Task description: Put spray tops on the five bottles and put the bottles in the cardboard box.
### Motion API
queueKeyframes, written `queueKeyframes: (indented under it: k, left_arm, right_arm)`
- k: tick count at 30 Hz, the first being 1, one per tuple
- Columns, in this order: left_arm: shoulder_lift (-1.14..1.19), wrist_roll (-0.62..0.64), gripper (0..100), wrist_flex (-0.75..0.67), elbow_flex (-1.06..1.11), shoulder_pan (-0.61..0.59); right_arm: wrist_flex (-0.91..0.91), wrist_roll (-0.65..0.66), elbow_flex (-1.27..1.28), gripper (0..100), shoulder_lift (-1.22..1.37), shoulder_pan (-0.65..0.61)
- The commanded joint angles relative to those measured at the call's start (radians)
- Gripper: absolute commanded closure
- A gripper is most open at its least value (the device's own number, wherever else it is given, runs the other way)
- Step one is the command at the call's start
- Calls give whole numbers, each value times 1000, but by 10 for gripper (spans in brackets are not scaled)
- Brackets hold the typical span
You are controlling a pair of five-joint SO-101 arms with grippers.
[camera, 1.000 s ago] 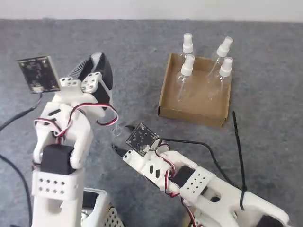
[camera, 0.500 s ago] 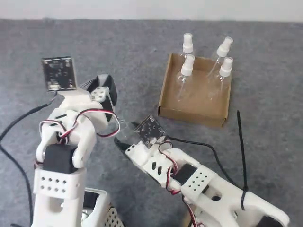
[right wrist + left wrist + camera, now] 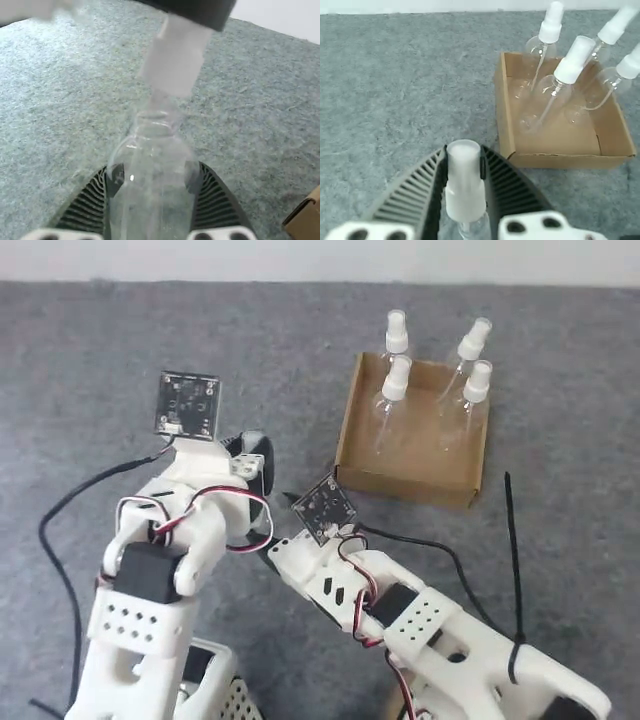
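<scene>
Four topped bottles [image 3: 395, 390] in box [image 3: 405, 485]; fifth bottle [image 3: 150, 200] clamped in right gripper [image 3: 153, 177], left gripper [image 3: 463, 167] pinching its spray top [image 3: 465, 195] (not yet boxed).

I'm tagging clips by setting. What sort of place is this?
Probably a robotics test bench: a grey carpeted table, two small white arms with loose cables, the left gripper holding a spray top, the right gripper a bottle, and a cardboard box of capped bottles.

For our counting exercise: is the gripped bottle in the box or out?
Out: the right gripper holds the bottle over the carpet, apart from the box.
</scene>
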Motion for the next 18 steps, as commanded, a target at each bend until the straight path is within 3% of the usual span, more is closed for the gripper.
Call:
queueKeyframes:
  k: [1,4,11,18]
  left_arm:
    - [-25,-11,987,-12,-2,-14]
    - [-25,-11,980,-12,-7,-20]
    - [-152,-21,823,12,-2,-21]
    - [-259,-86,835,-5,-58,-144]
  right_arm:
    - [-28,-14,-9,992,-59,27]
    - [-28,-14,-9,992,-59,27]
    - [-28,-14,-9,992,-59,27]
    - [-28,-14,-9,992,-59,27]
